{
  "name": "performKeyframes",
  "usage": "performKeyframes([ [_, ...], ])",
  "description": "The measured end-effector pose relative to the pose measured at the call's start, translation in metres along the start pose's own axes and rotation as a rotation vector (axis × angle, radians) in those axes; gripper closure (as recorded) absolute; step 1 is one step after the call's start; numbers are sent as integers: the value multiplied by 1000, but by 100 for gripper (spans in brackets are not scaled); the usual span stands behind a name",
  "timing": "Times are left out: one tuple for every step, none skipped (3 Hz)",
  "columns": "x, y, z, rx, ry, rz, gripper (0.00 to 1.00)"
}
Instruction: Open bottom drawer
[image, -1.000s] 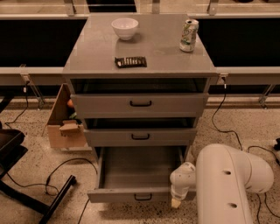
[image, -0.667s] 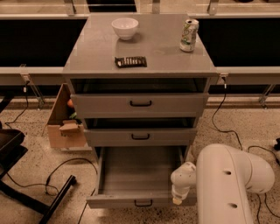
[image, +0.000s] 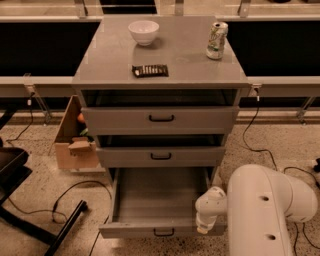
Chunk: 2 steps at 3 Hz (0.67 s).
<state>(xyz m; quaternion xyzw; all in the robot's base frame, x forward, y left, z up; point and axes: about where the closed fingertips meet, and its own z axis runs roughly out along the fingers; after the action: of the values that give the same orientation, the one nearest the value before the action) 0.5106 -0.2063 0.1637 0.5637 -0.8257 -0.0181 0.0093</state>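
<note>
The bottom drawer (image: 159, 231) of the grey cabinet (image: 160, 75) stands pulled far out, and its plain grey inside (image: 155, 192) shows with nothing in it. Its small black bar handle (image: 164, 232) sits low on the front. My gripper (image: 204, 227) is at the end of the white arm (image: 265, 215), right at the drawer's front right corner, beside the right wall. The middle drawer (image: 161, 156) and the top drawer (image: 161, 119) sit above it, each with a dark gap over its front.
On the cabinet top are a white bowl (image: 143, 32), a dark snack bar (image: 150, 70) and a can (image: 216, 40). A cardboard box (image: 75, 142) stands on the floor at the left. Cables (image: 75, 192) and a black chair base (image: 30, 215) lie at lower left.
The bottom drawer has slid a little further out toward the camera, and my gripper and wrist are still at its front right corner.
</note>
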Motion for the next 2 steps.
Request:
performKeyframes([
  [0, 0, 0, 0, 0, 0, 100],
  [3, 5, 1, -4, 9, -2, 100],
])
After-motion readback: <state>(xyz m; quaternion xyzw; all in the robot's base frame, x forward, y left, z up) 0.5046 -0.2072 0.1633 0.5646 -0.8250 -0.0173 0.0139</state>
